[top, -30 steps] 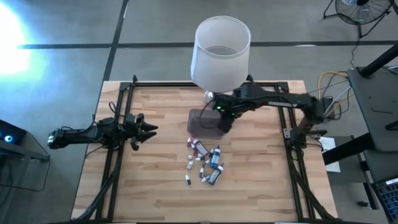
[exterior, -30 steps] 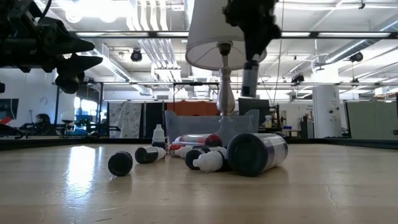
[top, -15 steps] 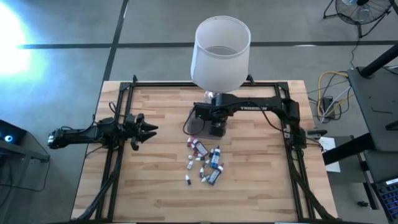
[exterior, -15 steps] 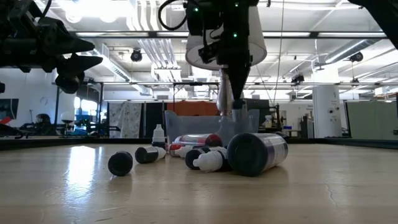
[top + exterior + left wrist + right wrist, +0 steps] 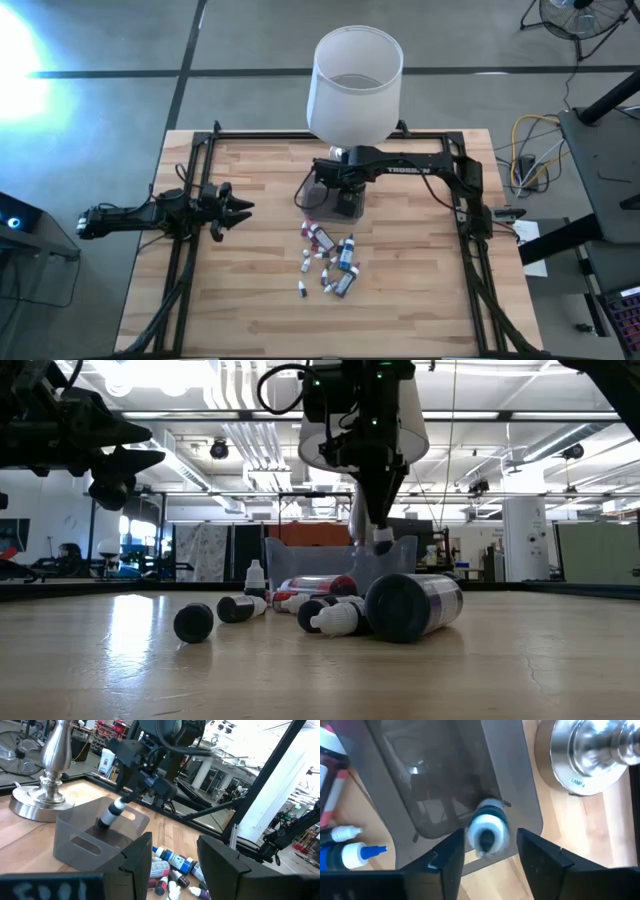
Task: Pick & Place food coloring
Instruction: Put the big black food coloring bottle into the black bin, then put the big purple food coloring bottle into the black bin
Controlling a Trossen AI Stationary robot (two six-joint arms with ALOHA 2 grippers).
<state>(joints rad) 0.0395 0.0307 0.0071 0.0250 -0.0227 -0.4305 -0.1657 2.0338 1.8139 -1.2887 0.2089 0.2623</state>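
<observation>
Robotics lab or workshop in a big industrial hall — grey concrete floor (image 5: 120, 60) with dark seams, high ceiling with ducts (image 5: 240, 420) and strip lights in the low view. A wooden table (image 5: 260, 310) carries a black metal frame (image 5: 470, 250) with arms mounted on it. Yellow cables (image 5: 530, 135) and a floor fan (image 5: 575, 15) sit beside it — racks and more rigs behind.

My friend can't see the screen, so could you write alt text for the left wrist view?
A dark bottle with a white cap drops, tilted, from the right gripper into a clear plastic tub. A silver lamp base stands beside it, and small food coloring bottles lie scattered on the wooden table.
</observation>
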